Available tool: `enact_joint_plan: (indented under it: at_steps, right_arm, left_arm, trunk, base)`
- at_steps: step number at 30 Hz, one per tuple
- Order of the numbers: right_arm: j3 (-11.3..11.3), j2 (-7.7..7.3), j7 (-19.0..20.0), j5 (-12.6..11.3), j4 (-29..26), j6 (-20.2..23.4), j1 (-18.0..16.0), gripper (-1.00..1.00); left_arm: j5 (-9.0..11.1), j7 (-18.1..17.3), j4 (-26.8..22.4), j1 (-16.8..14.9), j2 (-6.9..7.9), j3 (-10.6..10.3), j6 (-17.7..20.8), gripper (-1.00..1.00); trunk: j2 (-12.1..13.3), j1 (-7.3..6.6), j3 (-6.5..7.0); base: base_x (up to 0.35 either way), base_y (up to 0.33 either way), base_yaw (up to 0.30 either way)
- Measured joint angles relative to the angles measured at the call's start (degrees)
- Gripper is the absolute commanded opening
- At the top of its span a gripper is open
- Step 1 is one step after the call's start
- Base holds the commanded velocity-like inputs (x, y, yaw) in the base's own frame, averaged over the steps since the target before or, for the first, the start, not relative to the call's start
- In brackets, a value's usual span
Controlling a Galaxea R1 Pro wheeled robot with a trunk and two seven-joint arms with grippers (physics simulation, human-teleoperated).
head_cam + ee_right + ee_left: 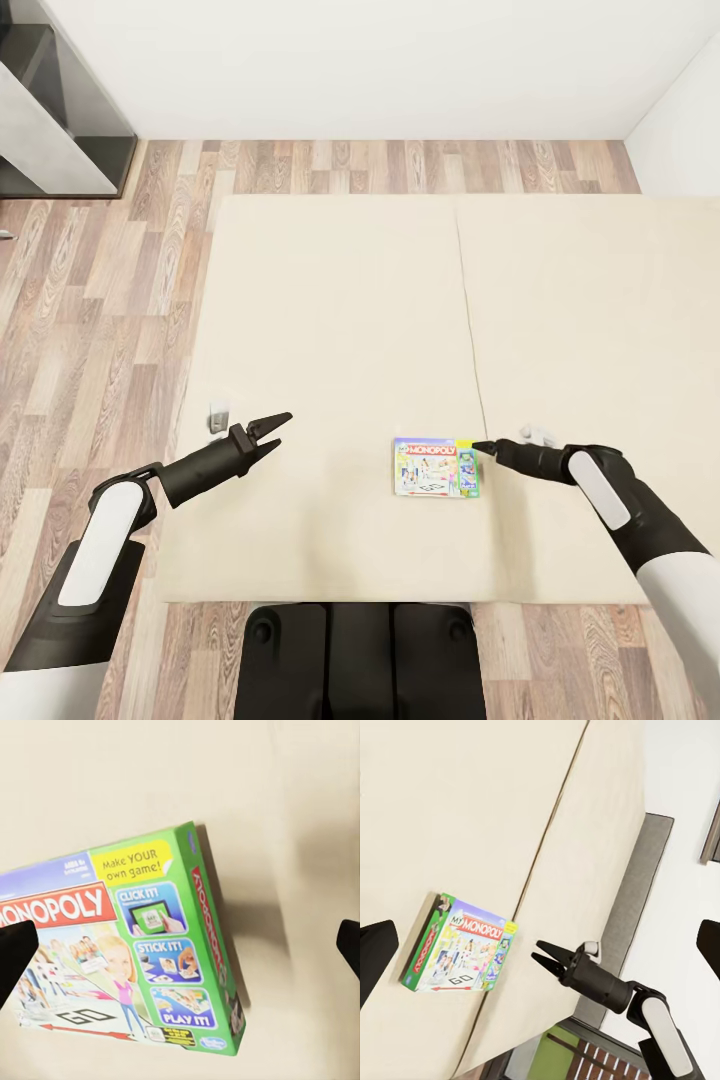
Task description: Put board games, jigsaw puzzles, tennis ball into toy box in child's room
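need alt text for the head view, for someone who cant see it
A Monopoly box lies flat near the front edge of a beige bed, with the right claw at its right edge. The left claw hangs open over the bed's left part. Wood-plank floor and a white wall lie beyond.

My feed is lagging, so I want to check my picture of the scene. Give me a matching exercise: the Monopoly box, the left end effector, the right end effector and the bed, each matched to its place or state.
Things:
1. Monopoly box
2. left end effector
3. right end effector
4. bed

Places or states:
A. open, holding nothing, well apart from the game
B. beige mattress with a seam down the middle
C. lying flat, face up, near the mattress's near edge
D. tips right at the game's green side, holding nothing

Pairs: 1-C, 2-A, 3-D, 4-B
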Motion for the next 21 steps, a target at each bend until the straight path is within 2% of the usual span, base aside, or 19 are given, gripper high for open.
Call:
enact_joint_plan:
  at_steps: [21]
  right_arm:
    - [0.82,0.10,-0.01,0.06,-0.16,-0.05,0.06,1.00]
  left_arm:
    - [0.18,-0.06,0.15,0.07,0.02,0.05,0.00,1.00]
  trunk:
    - [0.00,0.00,-0.20]
  base:
    - [0.000,0.000,0.000]
